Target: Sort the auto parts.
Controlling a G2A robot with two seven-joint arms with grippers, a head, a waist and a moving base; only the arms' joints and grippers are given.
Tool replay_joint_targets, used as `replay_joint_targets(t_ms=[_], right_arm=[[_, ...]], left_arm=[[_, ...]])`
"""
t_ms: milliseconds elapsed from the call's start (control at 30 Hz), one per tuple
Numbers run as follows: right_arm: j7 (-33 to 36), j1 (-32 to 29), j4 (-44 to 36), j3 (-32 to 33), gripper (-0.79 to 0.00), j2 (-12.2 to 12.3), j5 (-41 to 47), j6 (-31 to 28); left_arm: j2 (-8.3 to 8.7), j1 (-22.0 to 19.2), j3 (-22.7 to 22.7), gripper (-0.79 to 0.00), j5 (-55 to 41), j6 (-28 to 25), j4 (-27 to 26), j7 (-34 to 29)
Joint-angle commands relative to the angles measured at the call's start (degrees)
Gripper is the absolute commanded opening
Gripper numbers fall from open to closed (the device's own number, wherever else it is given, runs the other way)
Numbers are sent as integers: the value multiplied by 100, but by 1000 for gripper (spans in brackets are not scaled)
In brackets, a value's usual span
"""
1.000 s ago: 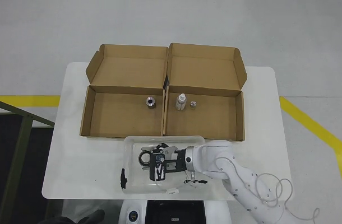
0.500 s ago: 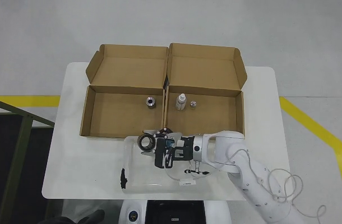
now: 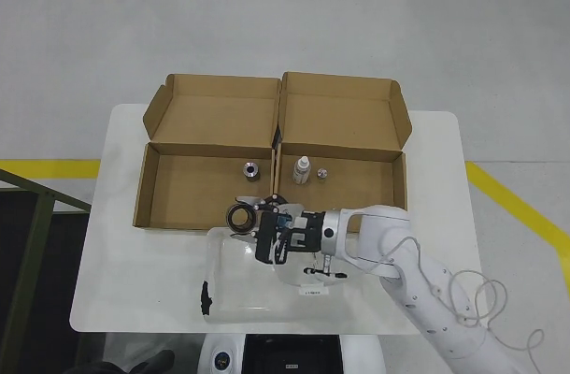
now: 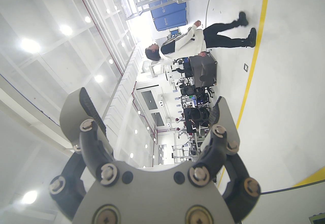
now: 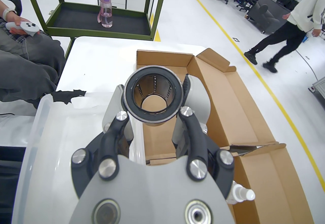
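Simply hollow metal sleeve (image 5: 155, 84), black-rimmed.

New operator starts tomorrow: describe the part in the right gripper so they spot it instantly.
On the white table, find the left cardboard box; at its near edge the right gripper clamps a metal sleeve. Unlike the small metal part inside that box, it is a hollow, black-rimmed tube.

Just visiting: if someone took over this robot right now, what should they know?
Right claw: shut on the metal bearing, over the left box's near edge.
Left claw: open, holding nothing.
Done: a metal sleeve in the left box; a small bottle and a small metal part in the right box.
Left: place the bearing in a box.
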Motion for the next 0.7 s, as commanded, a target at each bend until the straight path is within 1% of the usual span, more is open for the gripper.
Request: replay_joint_targets(t_ms=[0, 267, 667], right_arm=[[-5, 82, 41, -15, -785, -11, 32, 33], [-45, 435, 374, -220, -785, -94, 186, 229], [29, 991, 1207, -662, -785, -277, 398, 496]], left_arm=[[0, 0, 0, 0, 0, 0, 0, 0], [0, 0, 0, 0, 0, 0, 0, 0], [0, 0, 0, 0, 0, 0, 0, 0]])
